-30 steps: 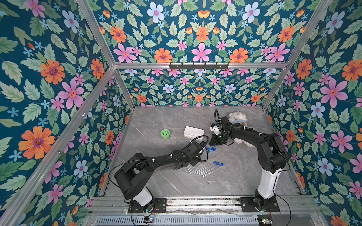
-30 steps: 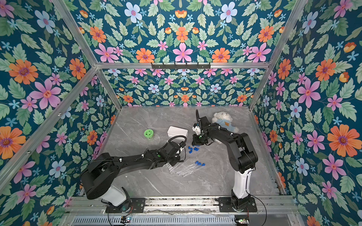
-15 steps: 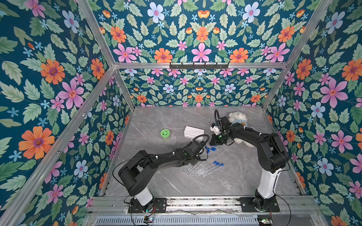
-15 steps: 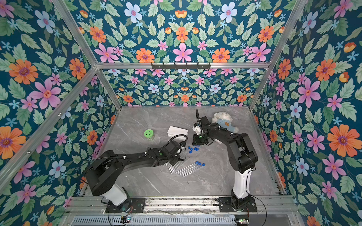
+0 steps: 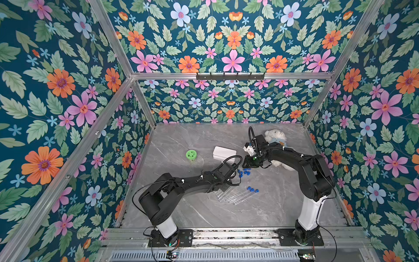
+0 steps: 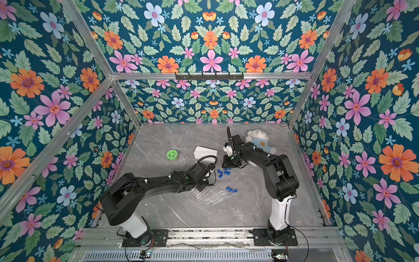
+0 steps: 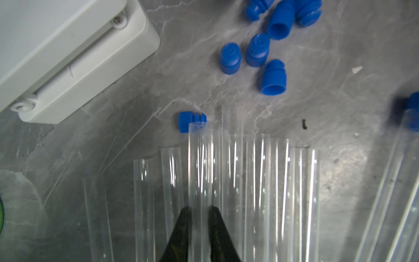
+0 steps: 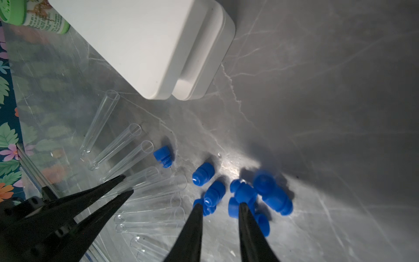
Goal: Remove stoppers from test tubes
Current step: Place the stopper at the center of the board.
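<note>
Blue stoppers (image 7: 273, 78), clear tubes (image 7: 199, 170)

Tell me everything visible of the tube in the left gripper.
The held tube is clear, thin-walled and straight, glass or plastic by its look. Its mouth is open, no stopper in it. The left gripper is shut on it partway along, a finger on either side. It runs parallel to other unstoppered tubes. A loose blue stopper lies just beyond its mouth; whether they touch is unclear.

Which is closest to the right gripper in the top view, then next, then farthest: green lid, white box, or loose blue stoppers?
1. loose blue stoppers, just under the right gripper.
2. white box, toward the left arm's side.
3. green lid, farther left, past the box.
</note>
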### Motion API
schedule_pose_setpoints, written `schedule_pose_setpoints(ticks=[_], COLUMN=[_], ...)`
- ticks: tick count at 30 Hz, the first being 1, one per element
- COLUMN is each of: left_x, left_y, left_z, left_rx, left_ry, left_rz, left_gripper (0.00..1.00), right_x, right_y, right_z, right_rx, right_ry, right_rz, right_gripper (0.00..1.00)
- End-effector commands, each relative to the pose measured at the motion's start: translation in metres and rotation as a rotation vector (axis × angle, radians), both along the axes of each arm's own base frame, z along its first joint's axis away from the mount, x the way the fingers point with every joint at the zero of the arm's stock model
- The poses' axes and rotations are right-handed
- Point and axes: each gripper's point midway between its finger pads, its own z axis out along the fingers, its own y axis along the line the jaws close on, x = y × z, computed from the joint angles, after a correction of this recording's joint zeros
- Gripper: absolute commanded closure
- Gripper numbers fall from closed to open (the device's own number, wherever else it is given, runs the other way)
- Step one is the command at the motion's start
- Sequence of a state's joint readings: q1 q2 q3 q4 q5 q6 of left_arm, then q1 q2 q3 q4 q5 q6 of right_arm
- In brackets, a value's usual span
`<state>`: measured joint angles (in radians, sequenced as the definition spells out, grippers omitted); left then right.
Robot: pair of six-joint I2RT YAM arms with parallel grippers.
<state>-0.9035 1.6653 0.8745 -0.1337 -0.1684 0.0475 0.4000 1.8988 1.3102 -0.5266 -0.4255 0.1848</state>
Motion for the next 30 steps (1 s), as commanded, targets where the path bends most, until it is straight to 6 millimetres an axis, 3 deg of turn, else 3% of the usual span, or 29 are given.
schedule_pose_setpoints(ticks=[1,8,26,30], left_x=[0.000,-0.001,-0.003,-0.003], left_y=[0.001,0.000,-0.001,-0.001], left_z=[-0.001,0.000,0.003,0.004], left_rx=[0.003,-0.003,-0.032,-0.033], left_ry=[0.008,0.006,0.006,0.004], left_rz=[0.009,0.004,-0.001,0.001], left_gripper=[1.00,0.99,0.74,0.74], right_x=[0.000,0.002,0.004,0.004], right_y=[-0.002,-0.006,-0.010,-0.012], right_z=[0.004,0.010,0.018,0.020], right_rx=[-0.005,0.004,0.020,0.023], right_ry=[-0.014,-0.035,-0.056,-0.062], right_rz=[0.001,-0.020,-0.039,-0.046], right_gripper=[0.69,0.68,0.67,0.66])
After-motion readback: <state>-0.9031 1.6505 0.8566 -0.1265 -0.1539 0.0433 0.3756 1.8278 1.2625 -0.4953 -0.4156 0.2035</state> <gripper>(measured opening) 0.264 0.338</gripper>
